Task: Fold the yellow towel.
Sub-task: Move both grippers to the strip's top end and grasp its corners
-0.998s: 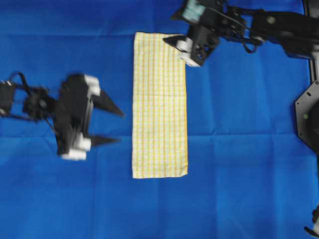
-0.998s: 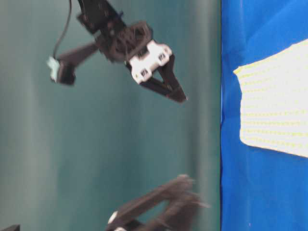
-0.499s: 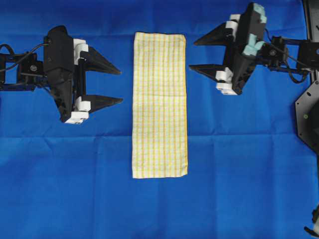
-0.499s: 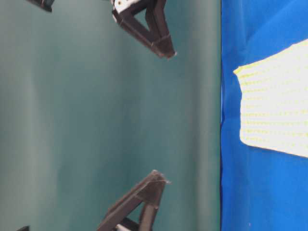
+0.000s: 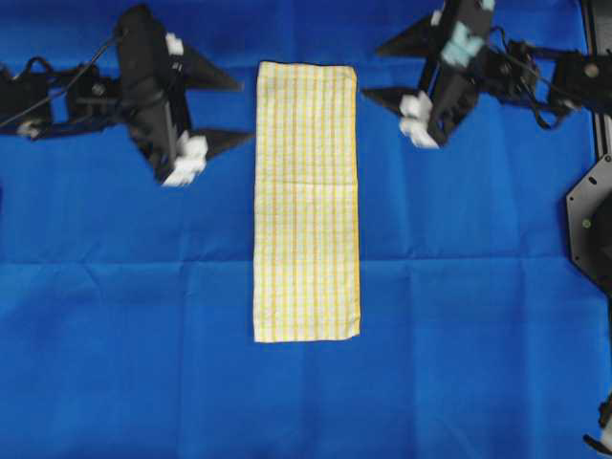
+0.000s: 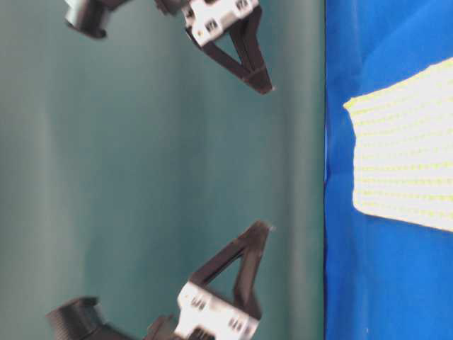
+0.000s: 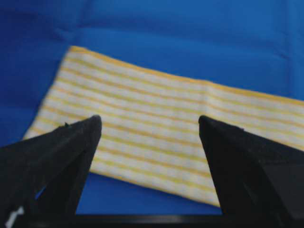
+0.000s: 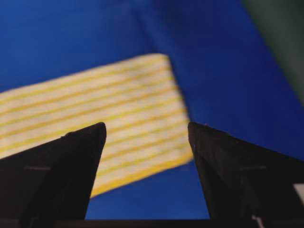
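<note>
1. Left wrist view: the left pincer [image 7: 147, 137] is spread wide and holds nothing; between its two dark fingers [image 7: 57, 156] lies the yellow towel [image 7: 161, 137], flat on the blue cloth [image 7: 190, 33] below them.
2. Right wrist view: the right pincer [image 8: 145, 142] is likewise spread and unladen, above one end corner of the towel. This view shows a dark green backdrop [image 8: 280, 33] past the cloth's edge.
3. Overhead view: it alone shows the whole towel [image 5: 306, 201], a long narrow strip lying flat at the middle of the cloth-covered tabletop. Both pincers flank its far end, left [image 5: 225, 110] and right [image 5: 387, 72], tips pointing at it, neither touching.
4. Table-level view: only here is it plain that both pincers, upper [image 6: 258, 67] and lower [image 6: 258, 244], hang clear above the cloth.
5. No container is in view.
</note>
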